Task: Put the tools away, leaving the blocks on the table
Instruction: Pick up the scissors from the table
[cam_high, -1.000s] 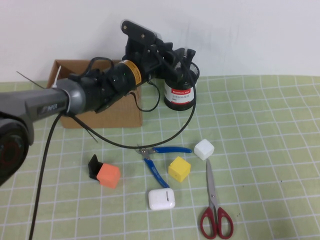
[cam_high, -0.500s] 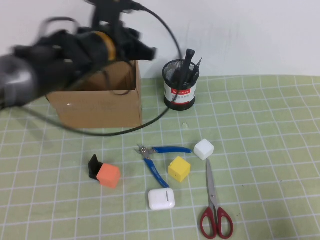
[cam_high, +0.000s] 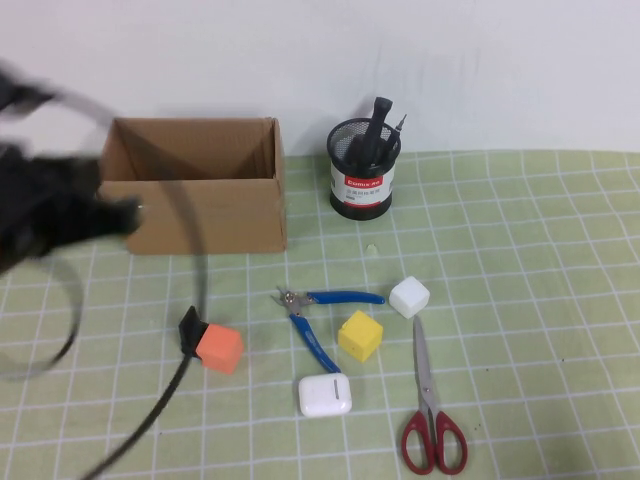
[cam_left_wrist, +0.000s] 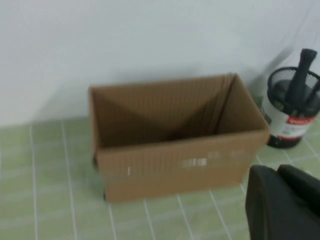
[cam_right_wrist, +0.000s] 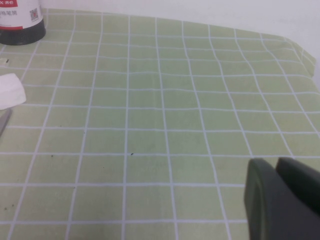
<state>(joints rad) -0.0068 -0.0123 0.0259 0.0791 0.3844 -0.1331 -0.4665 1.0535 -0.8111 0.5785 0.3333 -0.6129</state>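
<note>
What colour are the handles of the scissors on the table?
Red. The scissors show best in the high view, lying near the white block.

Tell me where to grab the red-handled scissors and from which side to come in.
Grip the scissors from straight above, probably across the closed blades just beyond the red loops: they lie flat, tips toward the white block. The left gripper is shut near the cardboard box; the right gripper, also shut, hangs over bare mat.
</note>
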